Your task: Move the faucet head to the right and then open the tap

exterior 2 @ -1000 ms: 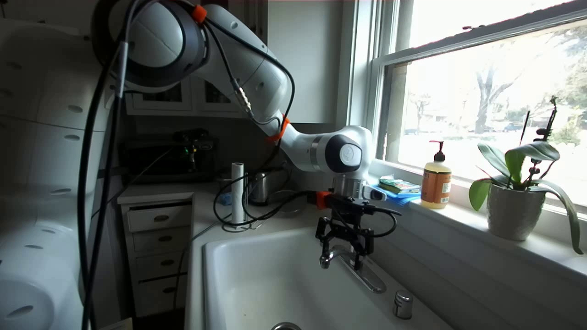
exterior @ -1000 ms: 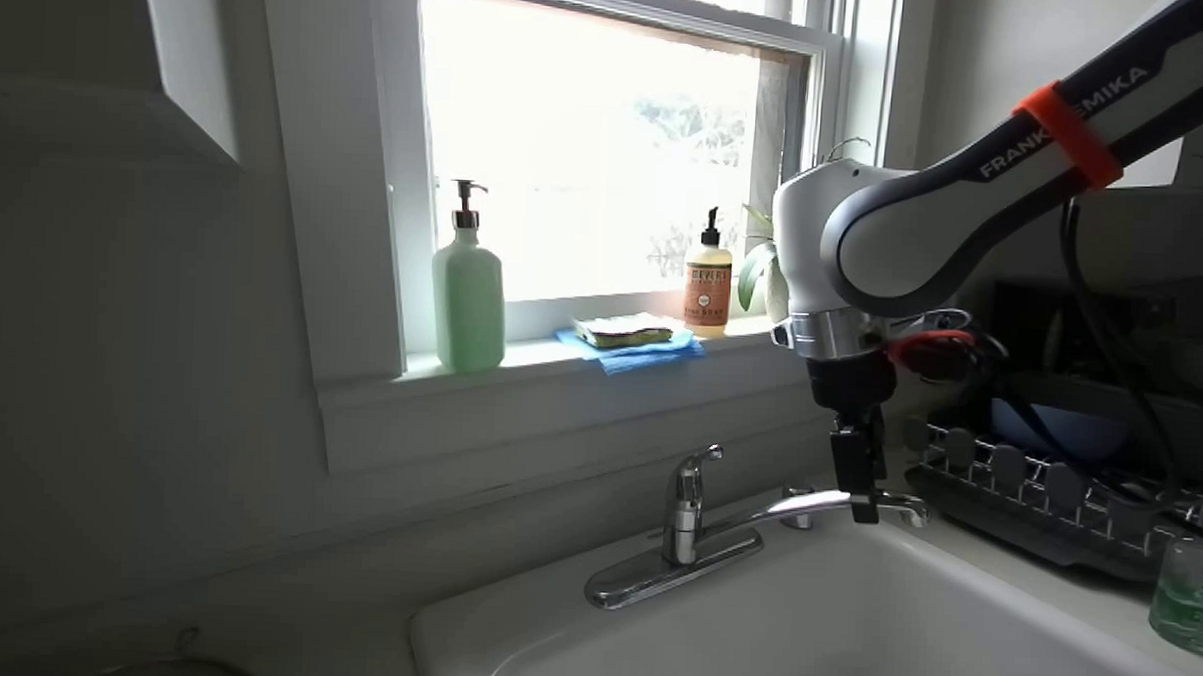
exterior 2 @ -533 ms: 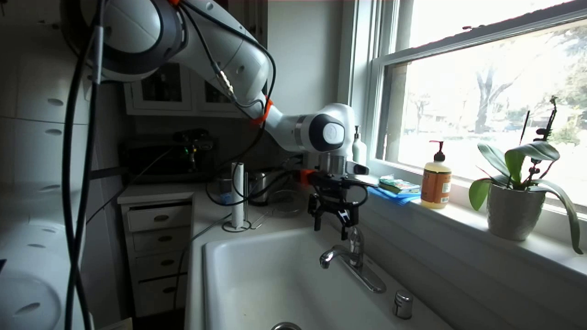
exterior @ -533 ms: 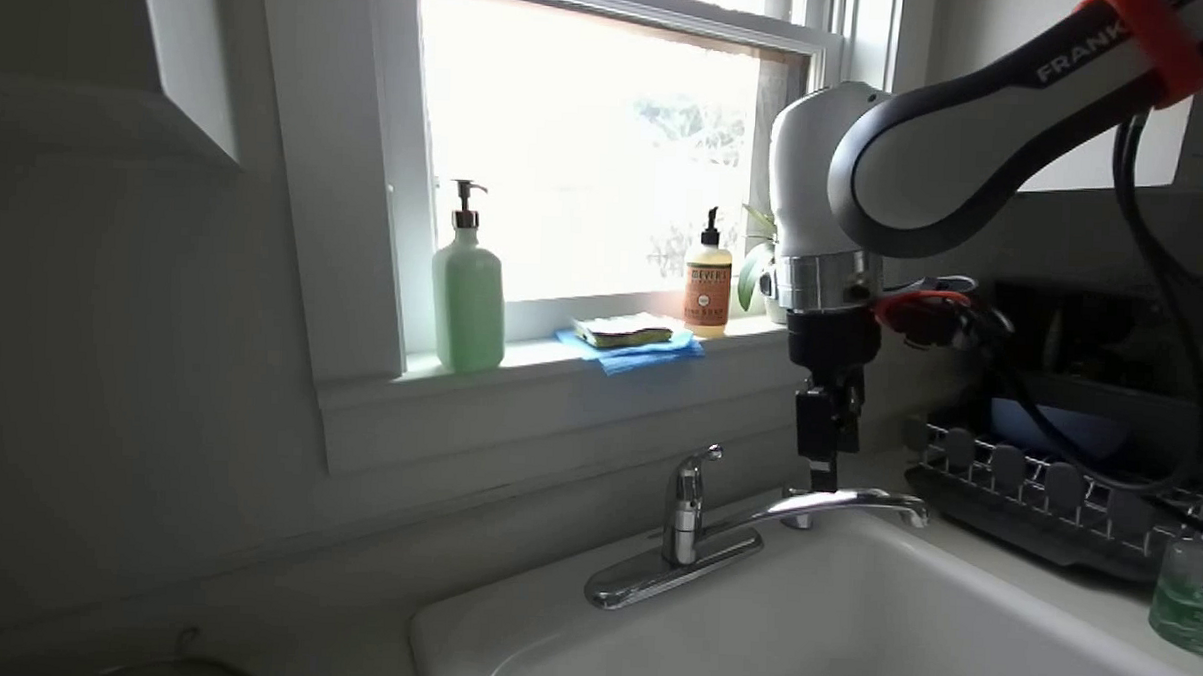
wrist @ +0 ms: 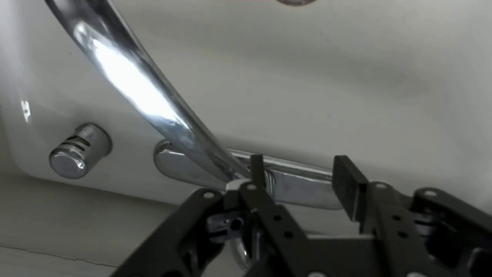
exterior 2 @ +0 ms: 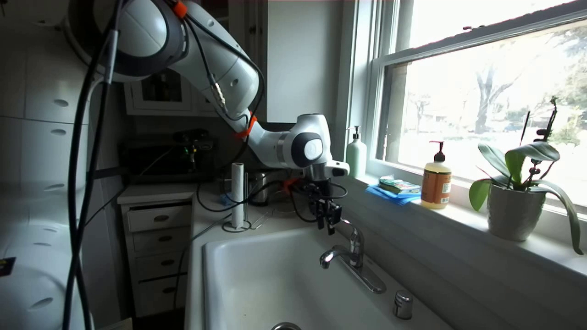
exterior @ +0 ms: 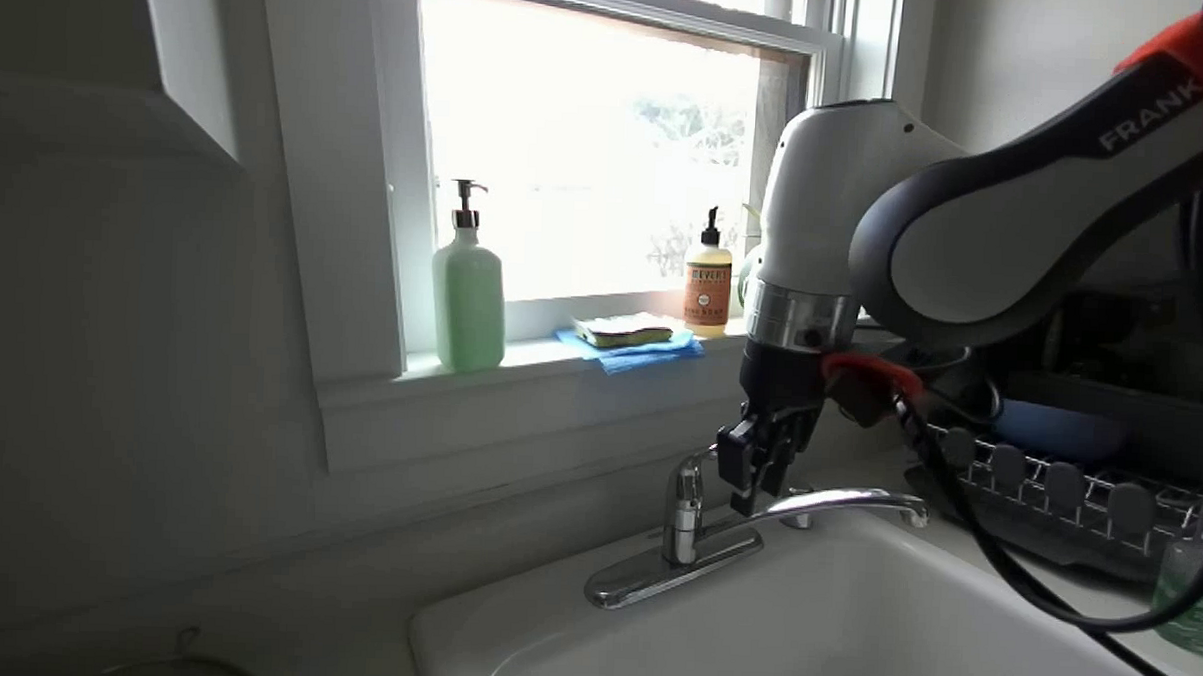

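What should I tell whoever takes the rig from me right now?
Tool: open, holding nothing, near the tap; can't tell if they touch.
Faucet head: out over the sink, angled to the same side as the chrome stub.
Done: probably the rightward swing, judging by that angle, though I can't confirm it.
Left: open the tap; nothing is seen running.

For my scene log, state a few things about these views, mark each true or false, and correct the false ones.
The spout reaches out over the sink. True.
The hand grips the spout. False: the hand is open, holding nothing.
The sponge lies on a blue cloth. True.
The potted plant stands in the sink. False: it stands on the sill.
The green bottle is upright. True.
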Robot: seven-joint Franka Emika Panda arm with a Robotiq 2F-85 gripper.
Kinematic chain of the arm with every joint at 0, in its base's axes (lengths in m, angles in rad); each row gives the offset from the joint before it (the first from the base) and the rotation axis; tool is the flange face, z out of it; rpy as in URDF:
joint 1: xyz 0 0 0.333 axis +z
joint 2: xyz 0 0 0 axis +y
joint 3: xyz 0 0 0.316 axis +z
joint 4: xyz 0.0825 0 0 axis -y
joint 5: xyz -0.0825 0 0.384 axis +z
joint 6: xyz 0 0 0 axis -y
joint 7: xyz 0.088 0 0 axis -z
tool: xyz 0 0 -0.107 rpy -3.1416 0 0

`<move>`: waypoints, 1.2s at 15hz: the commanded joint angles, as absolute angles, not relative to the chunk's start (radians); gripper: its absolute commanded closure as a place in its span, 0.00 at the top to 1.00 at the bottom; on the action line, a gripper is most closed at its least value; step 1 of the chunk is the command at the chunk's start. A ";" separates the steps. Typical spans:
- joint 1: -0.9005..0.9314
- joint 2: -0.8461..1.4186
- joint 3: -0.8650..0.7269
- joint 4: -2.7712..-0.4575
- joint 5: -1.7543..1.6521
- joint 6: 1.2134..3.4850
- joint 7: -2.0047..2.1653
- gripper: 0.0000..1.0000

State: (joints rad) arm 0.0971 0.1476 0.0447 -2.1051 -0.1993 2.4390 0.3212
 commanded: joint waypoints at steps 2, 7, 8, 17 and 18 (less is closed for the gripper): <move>0.138 0.164 -0.002 -2.160 -0.395 2.635 0.539 0.11; 0.179 0.176 -0.059 -2.148 -0.615 2.677 0.740 0.00; 0.182 0.176 -0.064 -2.145 -0.644 2.676 0.769 0.00; 0.173 0.192 -0.066 -2.120 -0.778 2.712 0.942 0.00; 0.172 0.194 -0.066 -2.118 -0.787 2.720 0.951 0.00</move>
